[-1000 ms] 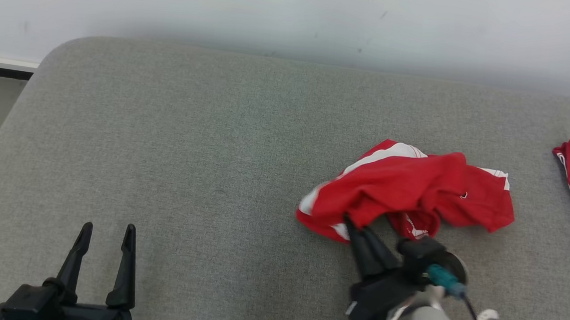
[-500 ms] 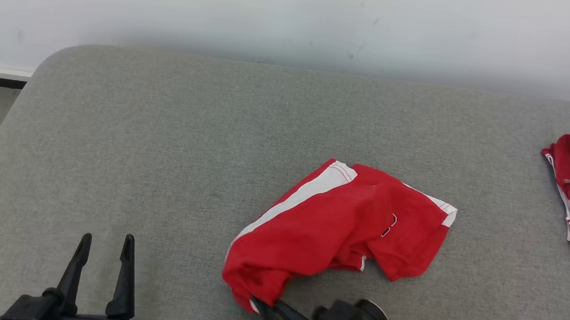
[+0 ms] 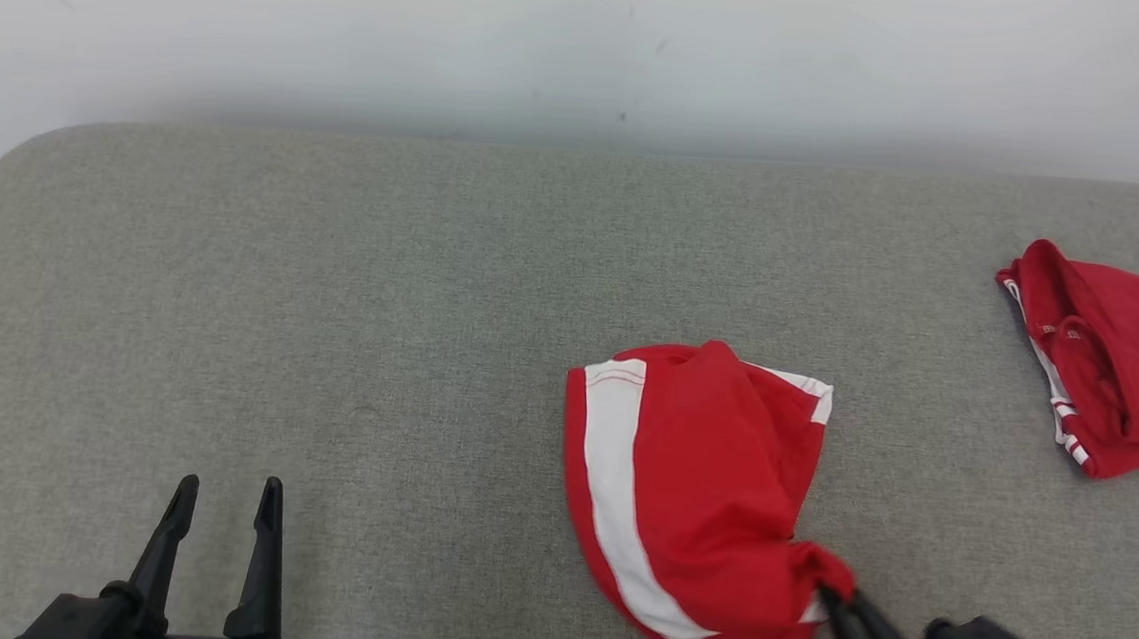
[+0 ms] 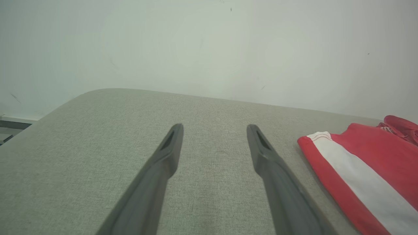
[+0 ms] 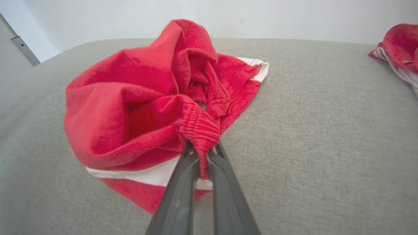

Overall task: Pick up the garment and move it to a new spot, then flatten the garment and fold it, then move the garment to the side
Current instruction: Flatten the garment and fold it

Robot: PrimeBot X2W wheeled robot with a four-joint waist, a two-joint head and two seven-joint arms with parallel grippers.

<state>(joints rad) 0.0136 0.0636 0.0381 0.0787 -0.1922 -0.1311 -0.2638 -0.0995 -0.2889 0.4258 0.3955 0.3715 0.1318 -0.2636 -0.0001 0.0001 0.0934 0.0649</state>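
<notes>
Red cotton with a broad white stripe, the crumpled garment (image 3: 708, 490) lies right of centre on the grey woven padded surface (image 3: 331, 293), close to its near edge. The right gripper (image 3: 824, 591) is clamped on the garment's gathered elastic waistband. The left gripper (image 3: 229, 484) hovers over the surface's near-left part, fingers spread and empty. A second red bundled garment (image 3: 1117, 368) lies at the surface's right edge.

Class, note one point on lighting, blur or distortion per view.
Head view: soft, even light, a dim shadow band on the wall above the grey surface. Left wrist view: the left gripper blurs toward the bottom edge. Right wrist view: the wide lens makes the red garment loom large.
</notes>
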